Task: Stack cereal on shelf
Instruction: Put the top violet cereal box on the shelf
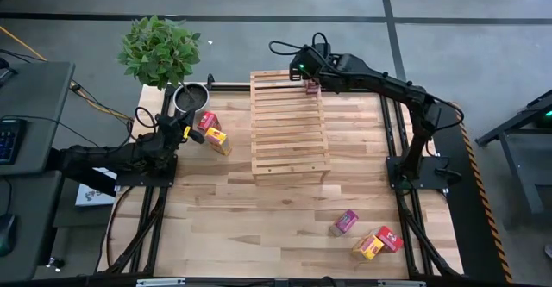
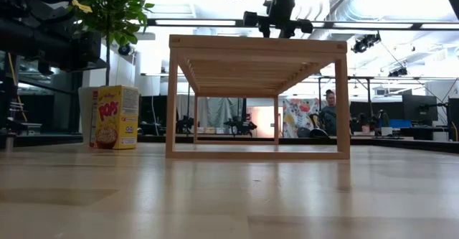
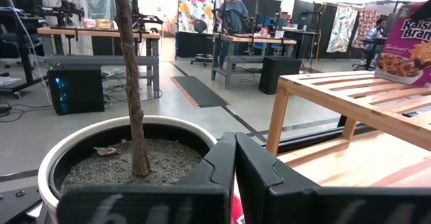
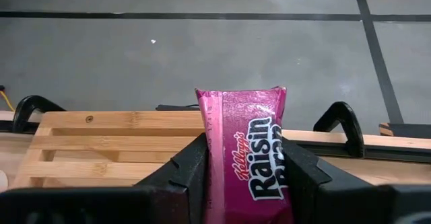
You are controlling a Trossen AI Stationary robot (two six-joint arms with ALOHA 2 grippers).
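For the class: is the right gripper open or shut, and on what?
Shut. In the right wrist view, the right gripper has both fingers pressed against the sides of the pink Raisin Bran box, above the shelf.

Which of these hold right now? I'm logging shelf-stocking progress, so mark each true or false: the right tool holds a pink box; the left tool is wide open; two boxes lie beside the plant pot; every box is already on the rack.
1. The right tool grips a pink Raisin Bran box. True.
2. The left tool is wide open. False: its fingers are shut together.
3. A red box and a yellow box lie near the plant pot. True.
4. Every box sits on the wooden rack. False: three lie at the table's near right, two by the pot.
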